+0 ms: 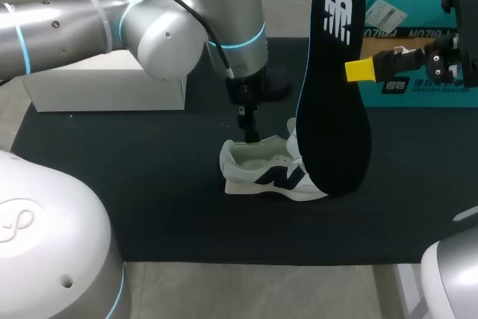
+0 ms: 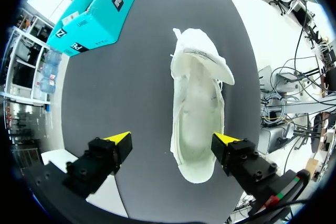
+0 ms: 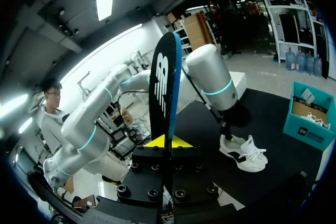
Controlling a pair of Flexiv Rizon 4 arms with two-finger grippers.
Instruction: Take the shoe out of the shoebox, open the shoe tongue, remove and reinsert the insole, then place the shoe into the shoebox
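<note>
Looking into shoe (image 2: 197,114): left wrist only

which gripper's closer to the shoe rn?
Left. The left gripper hangs open just above the heel end of the shoe. The right gripper is off to the side and higher, shut on the insole.

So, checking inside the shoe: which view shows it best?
Left wrist view: it looks straight down into the shoe. Head view shows its side, partly behind the insole; right wrist view shows it small, side-on.
</note>
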